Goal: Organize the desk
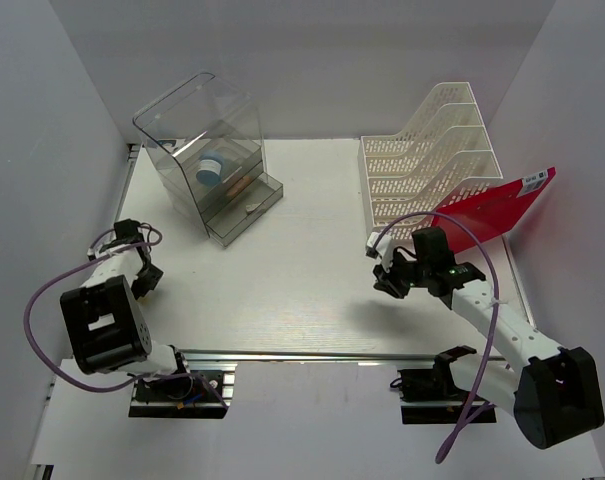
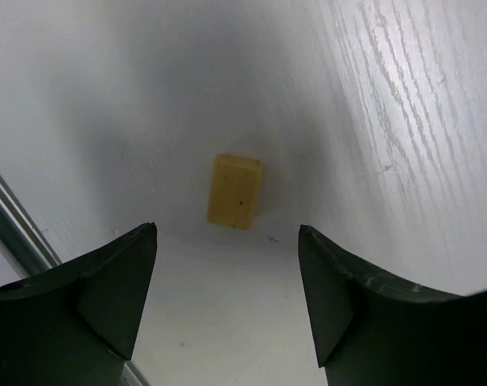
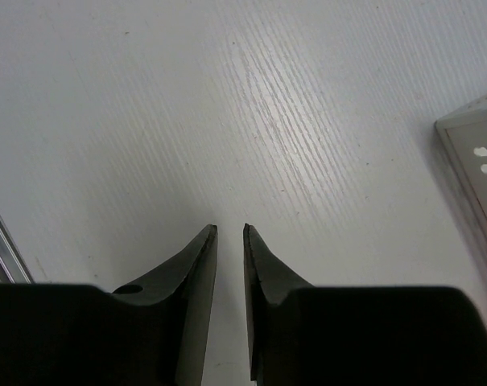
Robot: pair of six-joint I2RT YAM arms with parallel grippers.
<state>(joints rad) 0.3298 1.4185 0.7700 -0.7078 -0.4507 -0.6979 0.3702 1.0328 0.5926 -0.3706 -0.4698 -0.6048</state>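
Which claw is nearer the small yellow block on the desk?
Left. The left claw hangs open right at the yellow block; the right claw is far across the desk, by the file rack.

I see a white, faintly wood-grained desk (image 3: 307, 121), a mustard-yellow block (image 2: 236, 190), a red folder (image 1: 494, 206) and a white perforated rack (image 1: 429, 152).

Free to pass across the bare middle of the desk (image 1: 302, 290), from the silver rail (image 1: 332, 355) at the near edge to the back. Blocked far left by the clear plastic drawer box (image 1: 207, 150), with a lower drawer pulled out; blocked far right by the white file rack (image 1: 432, 150) and a red folder (image 1: 497, 205) jutting out at its near end, just beyond the right arm. Hemmed in by white walls (image 1: 62, 120) on three sides. Between the wide-spread fingers of the left gripper (image 2: 227, 229), room to spare; ahead, only a small yellow block (image 2: 235, 191), touching neither finger. Ahead of the right gripper (image 3: 230, 227), bare tabletop, with the rack's corner off to the right.
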